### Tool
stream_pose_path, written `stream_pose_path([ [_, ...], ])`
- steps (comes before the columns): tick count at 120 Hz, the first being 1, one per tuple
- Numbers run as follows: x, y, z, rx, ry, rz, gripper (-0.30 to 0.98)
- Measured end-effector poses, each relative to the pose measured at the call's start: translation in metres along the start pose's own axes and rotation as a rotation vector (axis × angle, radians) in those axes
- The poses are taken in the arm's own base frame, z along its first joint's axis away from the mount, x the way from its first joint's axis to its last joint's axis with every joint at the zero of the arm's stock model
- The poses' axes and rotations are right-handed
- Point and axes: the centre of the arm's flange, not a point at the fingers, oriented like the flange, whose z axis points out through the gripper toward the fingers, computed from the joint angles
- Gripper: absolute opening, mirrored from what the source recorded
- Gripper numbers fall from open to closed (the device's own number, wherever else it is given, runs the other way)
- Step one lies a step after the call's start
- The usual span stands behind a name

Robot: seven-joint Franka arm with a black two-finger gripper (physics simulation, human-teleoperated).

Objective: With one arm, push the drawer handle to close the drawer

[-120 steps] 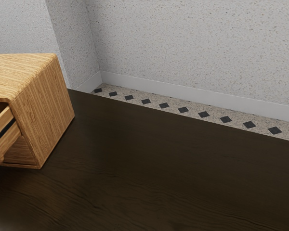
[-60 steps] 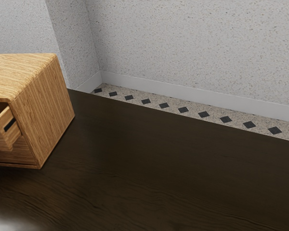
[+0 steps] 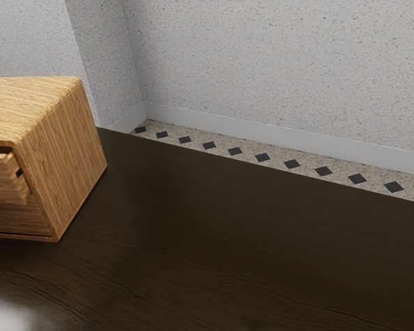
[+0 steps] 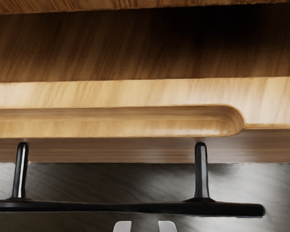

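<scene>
Exterior view: the drawer (image 3: pixel 1 181) sits deeper in the cabinet (image 3: pixel 62 148) than a second ago, yet short of closed.
Its side now juts only a little way out, so the push seems to be working, with a last stretch likely left. The gripper (image 4: pixel 145 226) has its fingertips parted, nothing seen between them, just beside the black handle (image 4: pixel 135 208) on the drawer's front; contact cannot be told.

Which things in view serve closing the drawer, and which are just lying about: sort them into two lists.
For the job:
- partly open wooden drawer
- black bar handle
- wooden cabinet
- tool

Just there:
- dark wood tabletop
- speckled wall
- baseboard
- diamond-patterned floor
</scene>
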Motion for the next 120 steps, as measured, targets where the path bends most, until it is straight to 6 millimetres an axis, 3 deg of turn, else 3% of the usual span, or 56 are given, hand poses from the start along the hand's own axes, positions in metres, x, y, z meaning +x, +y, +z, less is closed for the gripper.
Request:
stream_pose_path([
  [53,0.032,0.008,0.002,-0.007,0.042,0.036,-0.01],
  [62,0.027,0.021,-0.018,-0.028,0.062,0.045,0.05],
  [78,-0.027,0.05,-0.06,-0.109,0.084,0.065,0.14],
  [85,-0.039,0.081,-0.092,-0.118,0.085,0.106,0.25],
  [92,-0.038,0.123,-0.131,-0.14,0.08,0.143,0.35],
  [97,-0.023,0.155,-0.155,-0.145,0.057,0.168,0.41],
  [102,0.001,0.18,-0.164,-0.159,0.012,0.179,0.46],
  [120,0.131,0.248,-0.128,-0.211,-0.151,0.209,0.58],
])
